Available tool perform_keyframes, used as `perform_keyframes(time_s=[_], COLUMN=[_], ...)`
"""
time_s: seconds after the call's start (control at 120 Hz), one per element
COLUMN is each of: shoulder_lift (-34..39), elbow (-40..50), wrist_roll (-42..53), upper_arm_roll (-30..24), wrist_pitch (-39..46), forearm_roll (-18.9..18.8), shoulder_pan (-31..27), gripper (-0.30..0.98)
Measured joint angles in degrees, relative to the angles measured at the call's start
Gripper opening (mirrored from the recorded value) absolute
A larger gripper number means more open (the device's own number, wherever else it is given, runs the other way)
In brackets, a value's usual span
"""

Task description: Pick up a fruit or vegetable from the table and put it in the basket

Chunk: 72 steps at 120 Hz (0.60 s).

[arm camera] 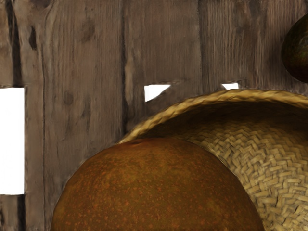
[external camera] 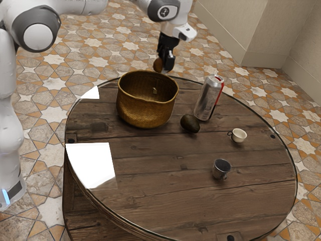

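My gripper (external camera: pixel 164 64) is above and behind the basket's far rim in the exterior view, shut on a round orange-brown fruit (external camera: pixel 158 65). In the wrist view the fruit (arm camera: pixel 159 187) is large at the lower edge and overlaps part of the woven basket (arm camera: pixel 269 159). The basket (external camera: pixel 145 108) stands upright on the table, with a small pale patch on its inner wall. A dark avocado (external camera: pixel 190 123) lies on the table beside the basket; part of the avocado (arm camera: pixel 297 50) appears beyond the basket rim in the wrist view.
A tall silver can (external camera: pixel 208 98) stands behind the avocado. A small cream cup (external camera: pixel 238 135) and a grey metal cup (external camera: pixel 221 169) are on the round wooden table (external camera: pixel 160 165), farther toward the exterior view's right.
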<state>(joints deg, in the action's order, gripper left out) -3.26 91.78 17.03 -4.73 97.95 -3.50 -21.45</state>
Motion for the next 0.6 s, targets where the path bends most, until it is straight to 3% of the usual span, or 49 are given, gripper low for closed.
perform_keyframes(time_s=[0.2, 0.342, 0.45, 0.6], shoulder_lift=[-2.0, -2.4, -2.5, -2.3], elbow=[0.4, 1.6, 1.8, 1.9], wrist_roll=[0.2, 0.2, 0.4, 0.7], upper_arm_roll=[0.0, 0.6, 0.7, 0.5], wrist_pitch=[-1.4, -1.3, -1.1, -0.8], forearm_roll=[0.2, 0.8, 1.3, 2.1], shoulder_pan=[5.3, 4.6, 3.7, 3.3], gripper=[0.28, 0.27, 0.5, 0.62])
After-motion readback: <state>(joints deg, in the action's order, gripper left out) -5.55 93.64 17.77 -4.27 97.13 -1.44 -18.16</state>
